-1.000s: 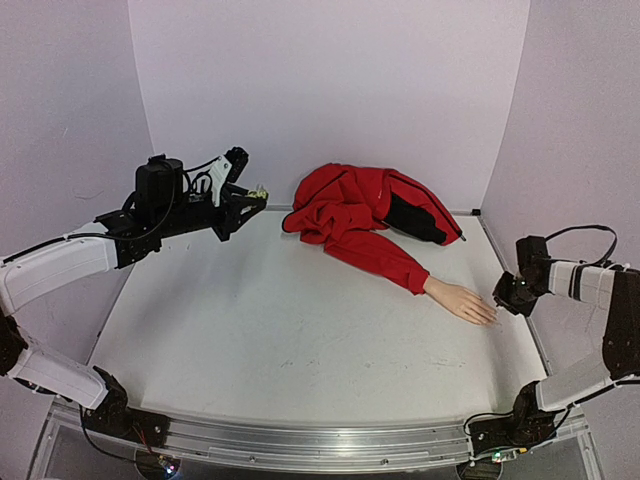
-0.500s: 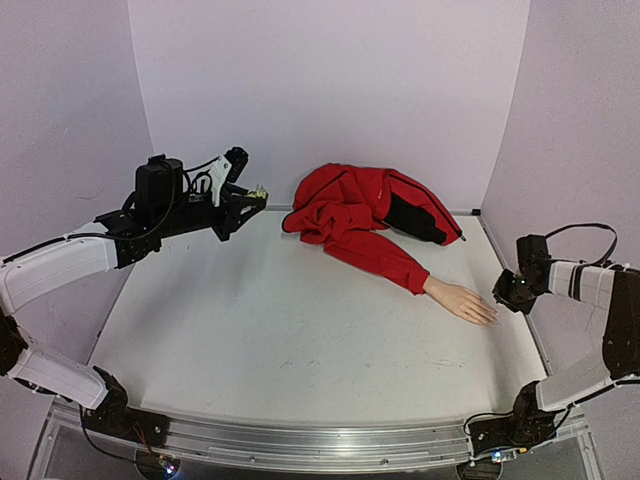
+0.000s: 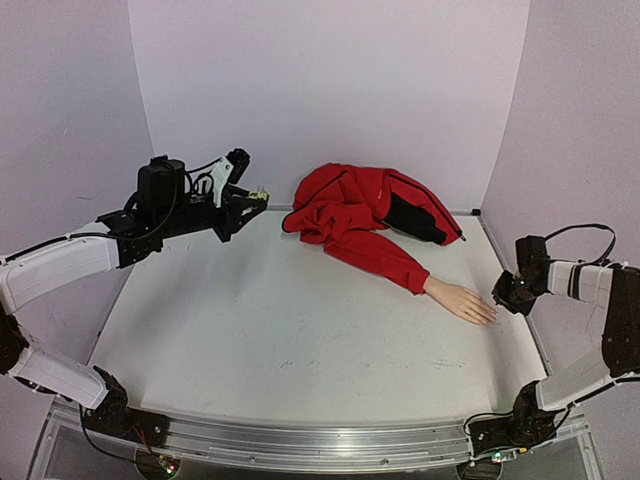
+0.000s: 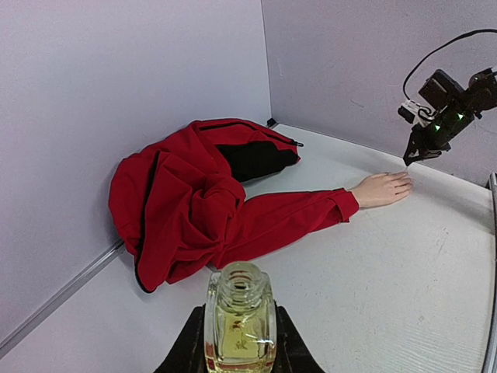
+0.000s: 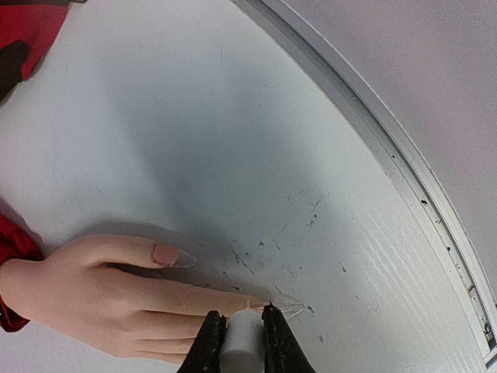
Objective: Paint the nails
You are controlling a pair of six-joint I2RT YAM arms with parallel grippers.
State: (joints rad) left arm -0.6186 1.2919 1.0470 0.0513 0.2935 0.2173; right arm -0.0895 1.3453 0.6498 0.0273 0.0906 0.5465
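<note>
A pale mannequin hand [image 3: 462, 301] sticks out of a red jacket sleeve [image 3: 380, 255] and lies flat on the table. Its nails [image 5: 172, 256] show in the right wrist view; the index nail is pink with a long clear tip. My right gripper [image 5: 243, 322] is shut on a white brush cap [image 5: 242, 342] and sits right over the tip of a finger [image 5: 260, 306]. It also shows in the top view [image 3: 503, 293]. My left gripper [image 4: 239, 342] is shut on a small open clear yellowish bottle [image 4: 239, 322], held up at the far left [image 3: 256, 194].
The crumpled red jacket [image 3: 365, 208] lies at the back wall. The table's raised right rim [image 5: 404, 167] runs close beside the hand. Walls close in the table on three sides.
The right gripper has shifted very slightly beside the fingertips. The left arm holds almost still with the bottle.
</note>
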